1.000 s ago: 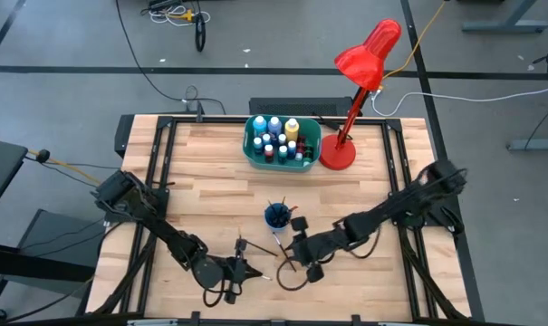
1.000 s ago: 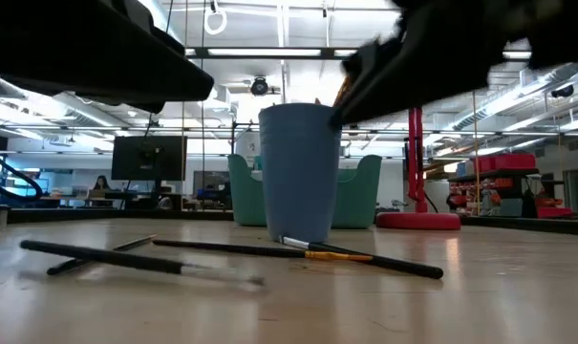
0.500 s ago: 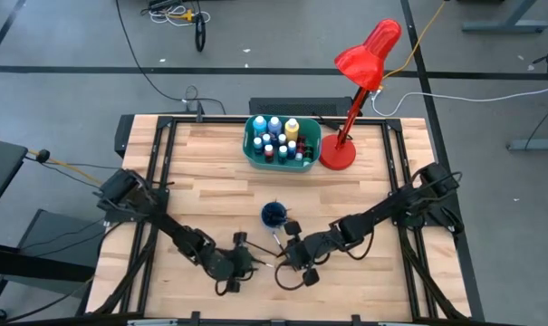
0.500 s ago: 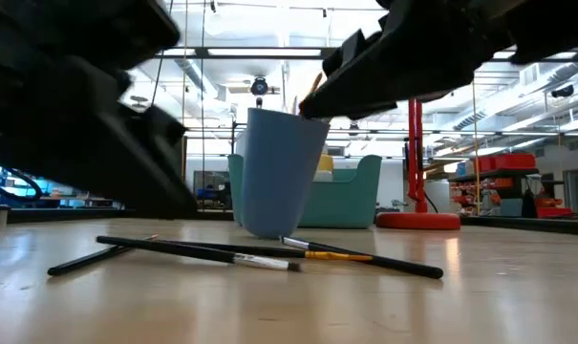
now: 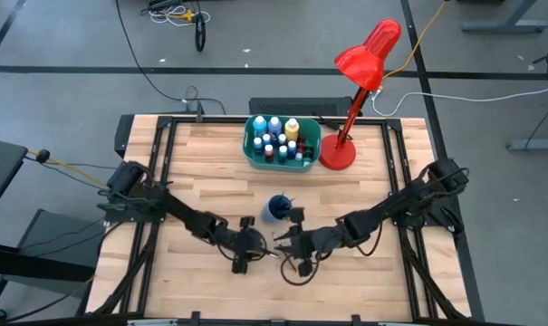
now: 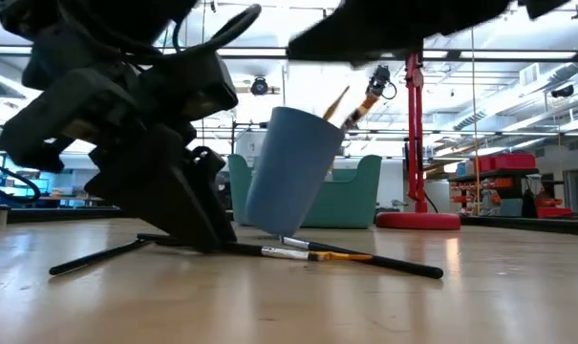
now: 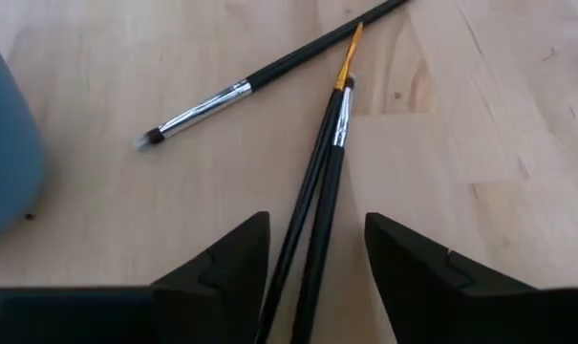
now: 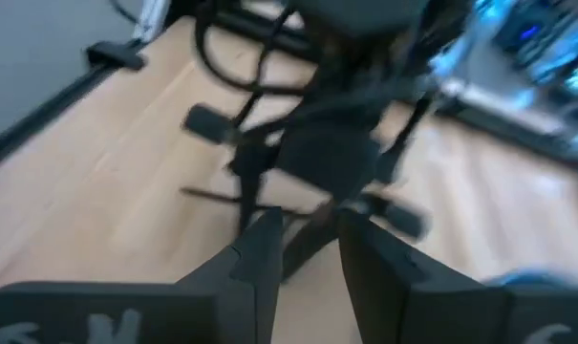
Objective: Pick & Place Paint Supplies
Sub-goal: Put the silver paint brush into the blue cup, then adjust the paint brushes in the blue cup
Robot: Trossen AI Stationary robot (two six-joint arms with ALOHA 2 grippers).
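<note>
Brushes (image 5: 272,253) lie on the wooden table (image 5: 201,172) between the two grippers in the high view: the left gripper (image 5: 253,249) sits low over them, the right gripper (image 5: 296,246) just beside. A blue cup (image 5: 276,208) with brushes in it stands tilted near both. At the far edge a teal tub (image 5: 282,159) holds the paint bottles (image 5: 275,140), next to a red desk lamp (image 5: 357,86).

In the low view the cup (image 6: 290,172) leans, a brush tip (image 6: 351,113) poking from its rim; loose brushes (image 6: 327,254) lie crossed on the table at its foot, with the left gripper's dark body down at them.

The left wrist view shows its fingers (image 7: 226,272) spread apart, two black brushes (image 7: 317,210) lying side by side in the gap, untouched; a third brush (image 7: 269,72) lies crossed beyond.

The right wrist view is blurred: its fingers (image 8: 260,258) stand apart, and whether they grip anything I cannot tell.
</note>
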